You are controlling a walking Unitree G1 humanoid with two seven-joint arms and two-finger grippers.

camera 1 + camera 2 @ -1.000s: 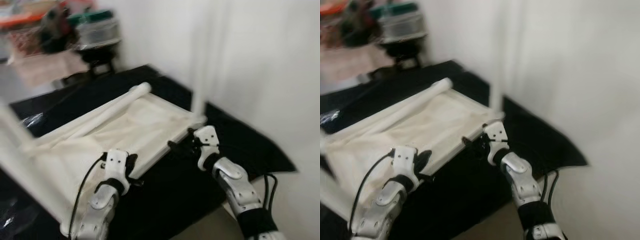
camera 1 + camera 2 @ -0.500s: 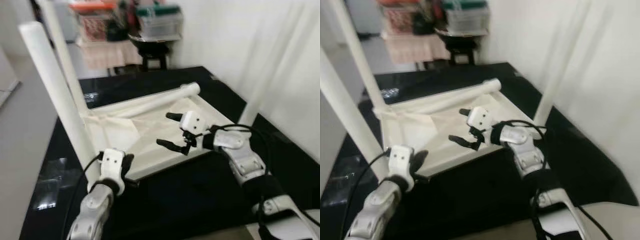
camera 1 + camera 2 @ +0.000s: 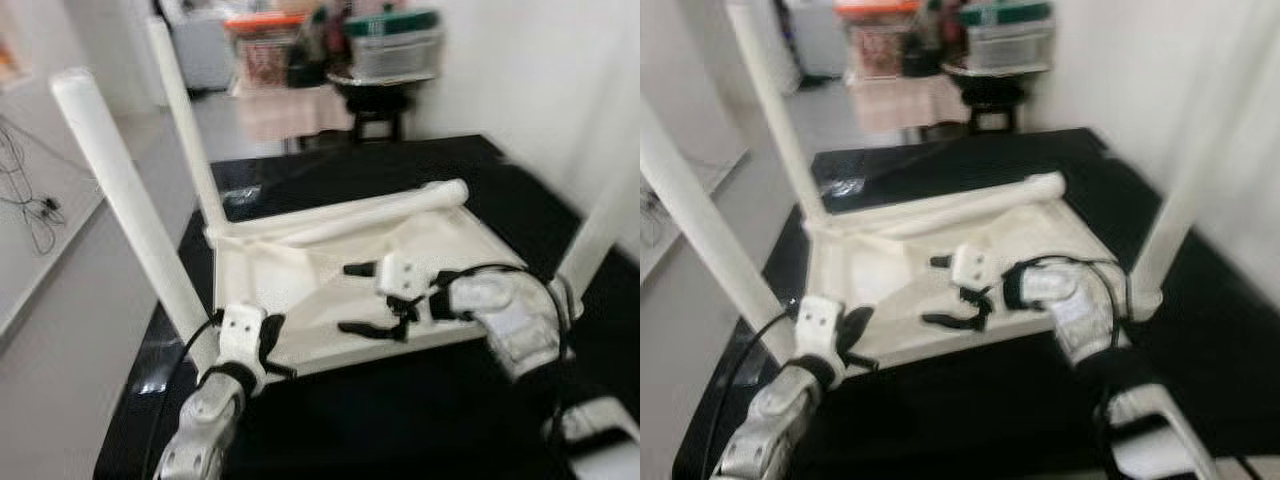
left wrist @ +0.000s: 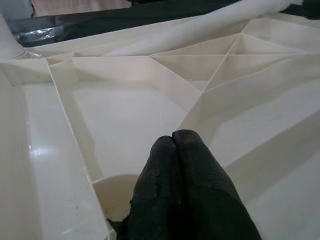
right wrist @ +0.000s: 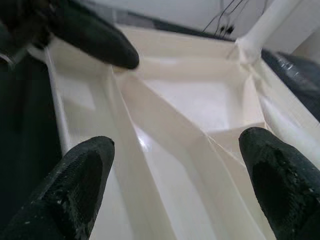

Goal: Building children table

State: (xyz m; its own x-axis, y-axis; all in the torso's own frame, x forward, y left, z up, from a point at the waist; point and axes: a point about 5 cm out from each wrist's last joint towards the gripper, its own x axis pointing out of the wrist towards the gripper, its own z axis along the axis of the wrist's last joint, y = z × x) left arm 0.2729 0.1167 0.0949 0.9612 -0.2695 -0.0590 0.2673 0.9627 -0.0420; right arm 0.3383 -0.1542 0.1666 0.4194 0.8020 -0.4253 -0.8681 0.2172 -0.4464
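The cream plastic table lies upside down on a black mat. Two legs stand up at its left corners, the near one and the far one. Another leg rises at the right. A fourth leg lies along the far edge. My left gripper is shut with nothing in it, at the near left corner beside the standing leg; its fingertips hover over the ribbed underside. My right gripper is open above the ribbed underside, close to the front edge.
The black mat runs under and in front of the table. Pale floor with cables lies to the left. A stool and stacked boxes stand at the back. White wall is on the right.
The camera has swung, so the whole picture shifted. My right gripper left the table's right front edge and came in over the underside, open. My left gripper stays at the near left corner.
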